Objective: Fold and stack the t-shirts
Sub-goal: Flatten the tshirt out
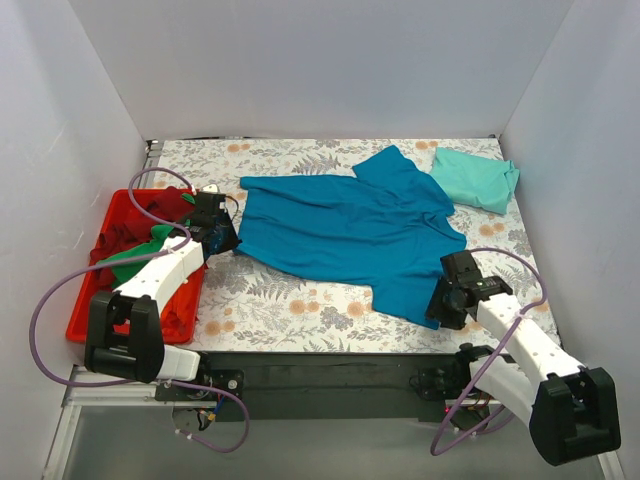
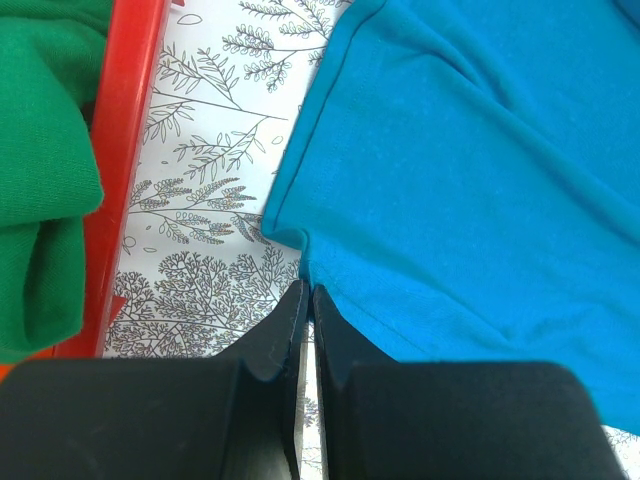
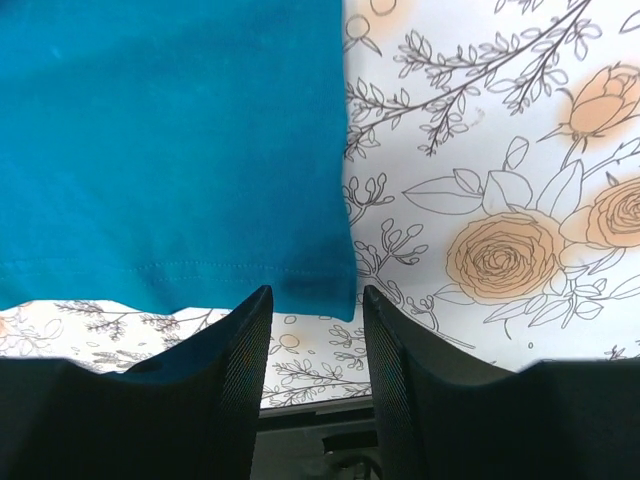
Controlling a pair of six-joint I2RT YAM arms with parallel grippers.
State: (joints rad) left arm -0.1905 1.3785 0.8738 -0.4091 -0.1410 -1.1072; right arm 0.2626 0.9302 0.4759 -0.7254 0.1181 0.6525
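Observation:
The deep blue t-shirt lies spread on the flowered table. My left gripper is at its left edge; in the left wrist view the jaws stand nearly together, pinching the shirt's edge. My right gripper is open at the near right hem corner; in the right wrist view the corner lies between the fingertips. A pale mint green t-shirt lies folded at the back right. A bright green t-shirt and a dark red one lie in the tray.
The red plastic tray stands at the left edge, beside my left arm; its wall and the green cloth show in the left wrist view. White walls enclose the table. A black rail runs along the near edge.

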